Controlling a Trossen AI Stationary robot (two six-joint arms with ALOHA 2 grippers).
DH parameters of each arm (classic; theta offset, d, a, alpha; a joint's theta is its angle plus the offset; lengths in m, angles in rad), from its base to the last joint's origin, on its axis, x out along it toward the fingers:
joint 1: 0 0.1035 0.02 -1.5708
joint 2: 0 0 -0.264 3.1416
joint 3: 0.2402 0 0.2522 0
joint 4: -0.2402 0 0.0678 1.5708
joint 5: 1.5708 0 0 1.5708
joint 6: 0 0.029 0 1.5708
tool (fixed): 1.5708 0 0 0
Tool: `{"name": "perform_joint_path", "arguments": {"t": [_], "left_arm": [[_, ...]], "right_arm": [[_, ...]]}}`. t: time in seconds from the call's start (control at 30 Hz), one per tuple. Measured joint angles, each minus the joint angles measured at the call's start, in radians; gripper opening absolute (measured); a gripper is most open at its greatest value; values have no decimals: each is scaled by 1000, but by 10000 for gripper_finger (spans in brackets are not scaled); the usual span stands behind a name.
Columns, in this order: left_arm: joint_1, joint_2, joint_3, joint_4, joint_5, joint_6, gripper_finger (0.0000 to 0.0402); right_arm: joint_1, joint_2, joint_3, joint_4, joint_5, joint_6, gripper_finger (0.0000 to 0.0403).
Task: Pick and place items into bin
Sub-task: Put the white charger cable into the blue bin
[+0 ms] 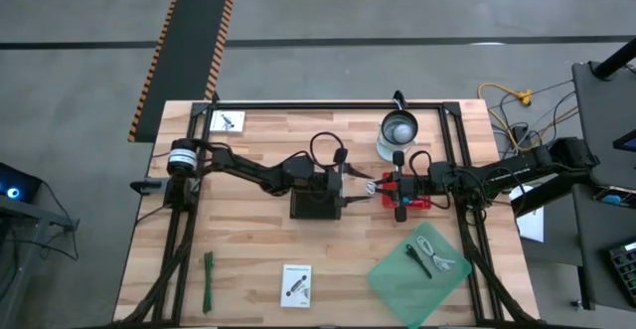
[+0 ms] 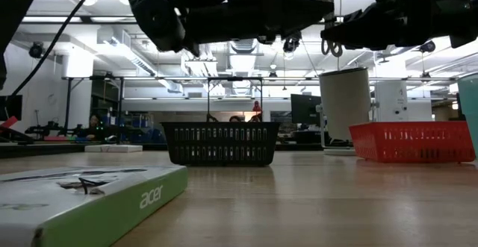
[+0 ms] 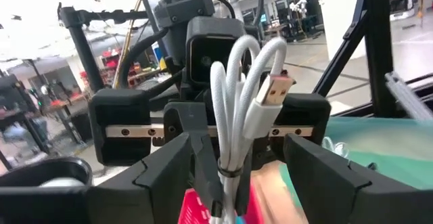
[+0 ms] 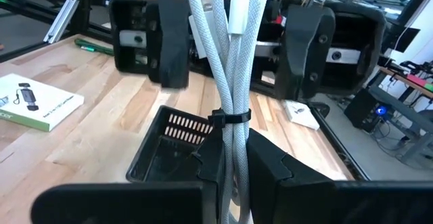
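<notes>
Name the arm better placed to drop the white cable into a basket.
Right. The right gripper is shut on the white cable, near the black basket and red basket. The left gripper is open beside it.

we find the right gripper (image 4: pixel 233 166) clamped on a coiled white braided cable (image 4: pixel 226 61), bound by a black tie, its usb plug upward. facing it, the left gripper (image 4: pixel 233 45) stands with fingers (image 4: pixel 169 41) spread either side of the cable. below sits a black mesh basket (image 4: pixel 169 143) on the wooden table (image 4: pixel 101 126). a green-edged white box (image 4: pixel 37 102) lies near.
</notes>
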State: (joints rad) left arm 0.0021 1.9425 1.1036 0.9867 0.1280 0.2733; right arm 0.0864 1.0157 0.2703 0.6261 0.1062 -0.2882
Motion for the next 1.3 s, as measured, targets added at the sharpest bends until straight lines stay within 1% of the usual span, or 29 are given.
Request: {"name": "perform_joint_path", "arguments": {"t": [0.1, 0.23, 0.37, 0.47, 0.63, 0.73, 0.8, 0.93, 1.1, 1.23, 1.3], "left_arm": [[0, -30, -33, -5, 2, -53, 219], [-2, -89, -90, -14, 1, -59, 219], [-2, -173, -163, -112, 1, -59, 219], [-3, -247, -226, -146, 1, -62, 219], [-3, -369, -325, -145, -5, -93, 219], [-3, -465, -396, -194, -6, -112, 219], [-3, -531, -451, -222, -7, -122, 219], [-3, -633, -568, -228, -27, -163, 219], [-2, -717, -694, -156, -52, -163, 219], [-2, -732, -760, -1, -58, -163, 219], [-2, -727, -782, 44, -58, -162, 219]], "right_arm": [[0, 0, 0, -2, 0, 0, 29], [0, 0, 0, -7, 0, 0, 29], [0, 0, 0, -10, 0, 1, 29], [0, 0, 0, -10, 0, 5, 29], [0, 1, 0, -9, 0, 15, 29], [0, 1, 0, -9, 0, 26, 29], [0, 1, 0, -9, 0, 27, 29], [0, 1, 0, -9, 0, 27, 29], [0, 1, 0, -6, 0, 31, 29], [0, 1, 0, 7, 1, 46, 29], [0, 1, 0, 12, 0, 69, 29]]}}
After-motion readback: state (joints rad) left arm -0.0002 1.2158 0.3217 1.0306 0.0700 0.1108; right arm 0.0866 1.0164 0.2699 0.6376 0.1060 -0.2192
